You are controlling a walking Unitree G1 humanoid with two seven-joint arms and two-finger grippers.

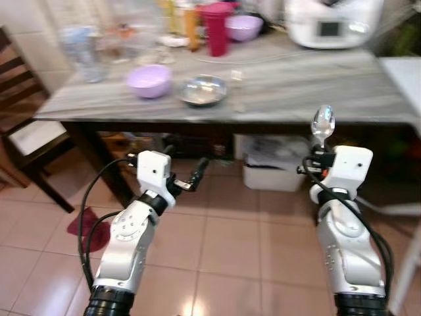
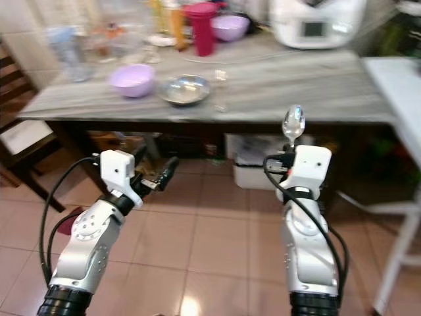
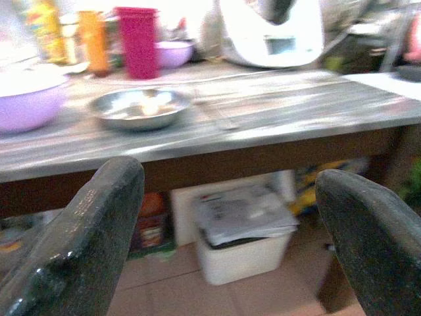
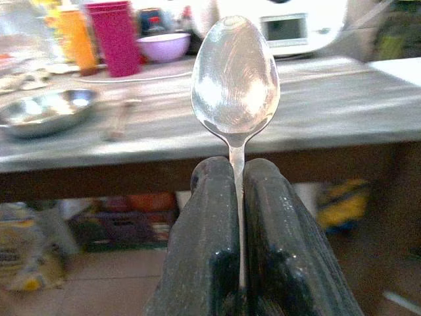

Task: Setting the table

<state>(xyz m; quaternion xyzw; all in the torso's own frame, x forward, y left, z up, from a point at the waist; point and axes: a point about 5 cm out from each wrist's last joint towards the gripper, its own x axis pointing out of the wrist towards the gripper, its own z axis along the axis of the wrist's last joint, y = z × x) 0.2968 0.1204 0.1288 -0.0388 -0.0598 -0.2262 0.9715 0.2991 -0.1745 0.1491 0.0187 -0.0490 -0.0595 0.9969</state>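
- left gripper [image 1: 197, 172], lower left of frame, jaws spread wide, nothing between them
- lilac bowl [image 1: 149, 80] and steel bowl [image 1: 203, 89] side by side on worktop [image 1: 296, 92], upper centre
- right gripper [image 1: 320, 153], centre right, jaws clamped on upright spoon [image 1: 323, 124], below worktop edge

A grey wood-grain table [image 1: 296, 92] on dark legs runs across my head camera's view. Near its front edge I see a lilac bowl [image 1: 149, 80] just beside a shallow steel bowl [image 1: 203, 89], the two apart. Further back stand a magenta cup [image 1: 216, 29], a second lilac bowl [image 1: 243, 27] next to it, an orange bottle [image 1: 191, 26] and a large white appliance [image 1: 333, 22] with a small screen. A clear plastic container [image 1: 82, 51] sits toward the left end among blurred items I cannot identify.
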